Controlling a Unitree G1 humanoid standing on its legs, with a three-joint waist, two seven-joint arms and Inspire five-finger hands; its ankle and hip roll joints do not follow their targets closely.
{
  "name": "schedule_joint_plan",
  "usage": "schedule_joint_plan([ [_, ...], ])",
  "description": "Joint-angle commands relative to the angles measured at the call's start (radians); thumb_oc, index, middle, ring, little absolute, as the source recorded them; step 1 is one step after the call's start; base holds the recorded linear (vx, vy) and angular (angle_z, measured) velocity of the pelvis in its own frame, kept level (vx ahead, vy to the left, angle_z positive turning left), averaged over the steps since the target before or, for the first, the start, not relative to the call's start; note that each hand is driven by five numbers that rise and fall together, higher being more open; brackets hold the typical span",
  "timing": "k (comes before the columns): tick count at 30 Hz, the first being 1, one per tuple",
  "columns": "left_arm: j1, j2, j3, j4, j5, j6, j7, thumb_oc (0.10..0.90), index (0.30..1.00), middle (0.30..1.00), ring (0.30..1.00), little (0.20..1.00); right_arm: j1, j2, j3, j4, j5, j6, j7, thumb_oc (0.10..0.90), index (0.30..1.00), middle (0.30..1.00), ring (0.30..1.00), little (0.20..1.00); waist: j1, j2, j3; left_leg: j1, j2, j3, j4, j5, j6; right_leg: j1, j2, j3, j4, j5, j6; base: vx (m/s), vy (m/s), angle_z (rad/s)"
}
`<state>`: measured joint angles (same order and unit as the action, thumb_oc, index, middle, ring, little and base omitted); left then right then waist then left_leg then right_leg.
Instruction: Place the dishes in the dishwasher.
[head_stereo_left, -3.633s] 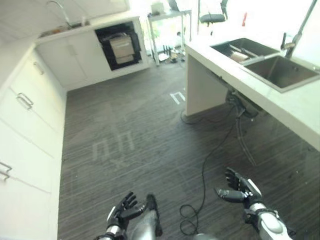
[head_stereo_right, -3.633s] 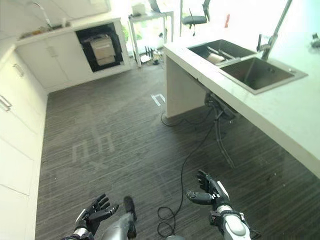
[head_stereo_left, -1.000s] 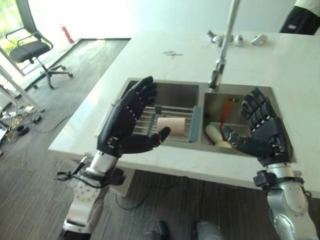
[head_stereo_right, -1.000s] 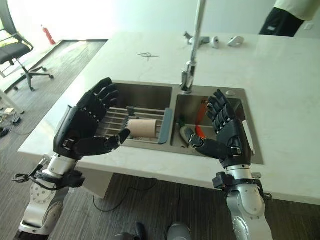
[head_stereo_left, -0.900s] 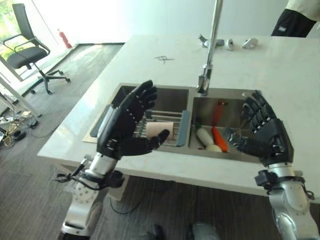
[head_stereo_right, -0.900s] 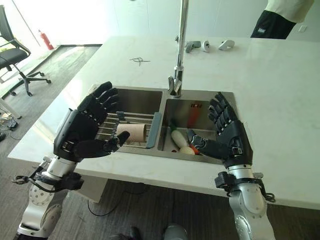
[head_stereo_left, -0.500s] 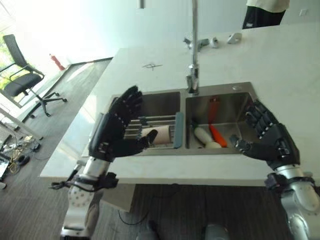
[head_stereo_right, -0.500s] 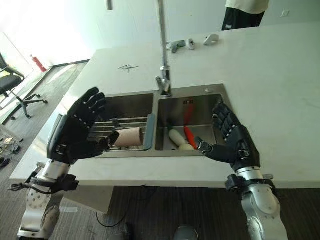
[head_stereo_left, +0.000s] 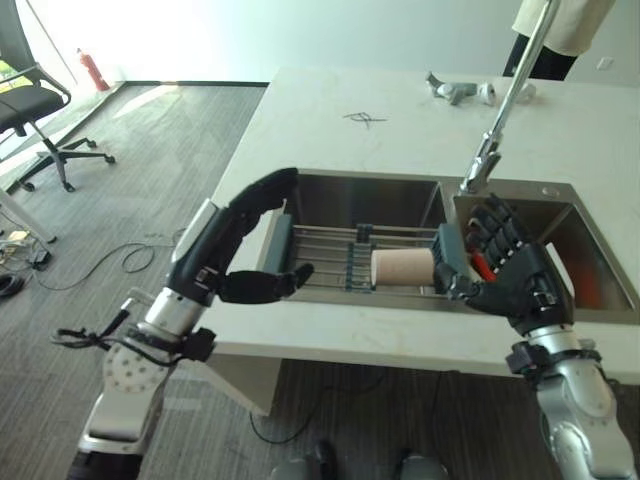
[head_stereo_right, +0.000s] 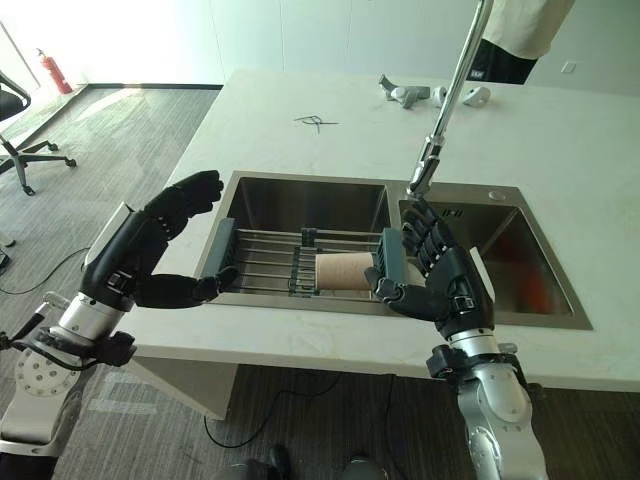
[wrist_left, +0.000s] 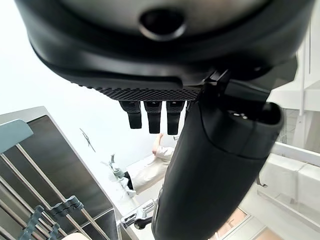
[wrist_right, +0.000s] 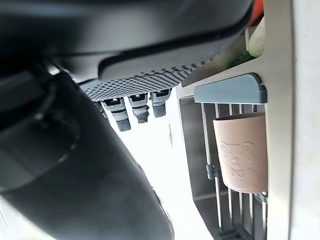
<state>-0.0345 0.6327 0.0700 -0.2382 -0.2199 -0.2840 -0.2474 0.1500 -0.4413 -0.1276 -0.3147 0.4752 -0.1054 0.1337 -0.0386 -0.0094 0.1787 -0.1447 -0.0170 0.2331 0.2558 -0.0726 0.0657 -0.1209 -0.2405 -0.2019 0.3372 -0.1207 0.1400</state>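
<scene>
Pink and embossed with a bear face, the cup (head_stereo_right: 345, 271) lies on its side on the wire rack (head_stereo_right: 268, 262) spanning the steel sink's (head_stereo_right: 300, 198) left basin, its long axis running along the rack's bars toward the blue end piece nearest the divider. The right hand (head_stereo_right: 442, 283) hovers just beside that end with fingers spread and lightly bent, holding nothing, so it looks the nearer of the two. The left hand (head_stereo_right: 140, 252) hangs open with relaxed, slightly curved fingers at the sink's opposite edge, over the pale stone counter (head_stereo_right: 300, 110), well apart from the cup.
</scene>
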Motion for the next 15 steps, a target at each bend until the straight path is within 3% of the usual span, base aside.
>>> schedule_joint_plan([
  [1, -0.107, 0.028, -0.012, -0.087, 0.024, 0.024, 0.021, 0.8, 0.9, 0.9, 0.9, 0.9, -0.118, -0.043, -0.026, -0.068, 0.023, -0.091, -0.018, 0.8, 0.9, 0.9, 0.9, 0.9, -0.032, 0.013, -0.054, 0.035, 0.097, -0.055, 0.044, -0.147, -0.085, 0.035, 0.03, -0.024, -0.037, -0.031, 0.03, 0.06, -0.083, 0.16],
  [3, -0.127, 0.038, -0.032, -0.059, 0.015, 0.086, 0.025, 0.8, 0.9, 0.9, 0.9, 0.9, -0.13, -0.047, -0.006, -0.056, 0.009, -0.082, -0.014, 0.8, 0.9, 0.9, 0.9, 0.9, -0.039, 0.019, -0.06, 0.051, 0.1, -0.043, 0.044, -0.153, -0.086, 0.034, 0.031, -0.016, -0.037, -0.04, 0.031, 0.08, -0.092, -0.01],
  [9, -0.195, 0.062, -0.082, 0.02, -0.017, 0.181, 0.041, 0.8, 0.9, 0.9, 0.9, 0.9, -0.162, -0.082, 0.015, -0.034, -0.009, -0.054, 0.008, 0.8, 0.9, 0.9, 0.9, 0.9, -0.076, 0.037, -0.073, 0.081, 0.114, -0.015, 0.044, -0.166, -0.095, 0.027, 0.044, 0.026, -0.037, -0.045, 0.031, 0.07, -0.055, -0.25],
  [15, -0.251, 0.043, -0.141, 0.149, -0.037, 0.216, 0.073, 0.8, 0.9, 0.9, 0.9, 0.9, -0.167, -0.102, 0.028, -0.018, -0.022, -0.051, 0.039, 0.8, 0.9, 0.9, 0.9, 0.9, -0.125, 0.052, -0.085, 0.109, 0.128, 0.011, 0.044, -0.174, -0.097, 0.027, 0.061, 0.057, -0.037, -0.05, 0.024, 0.06, -0.023, -0.21],
])
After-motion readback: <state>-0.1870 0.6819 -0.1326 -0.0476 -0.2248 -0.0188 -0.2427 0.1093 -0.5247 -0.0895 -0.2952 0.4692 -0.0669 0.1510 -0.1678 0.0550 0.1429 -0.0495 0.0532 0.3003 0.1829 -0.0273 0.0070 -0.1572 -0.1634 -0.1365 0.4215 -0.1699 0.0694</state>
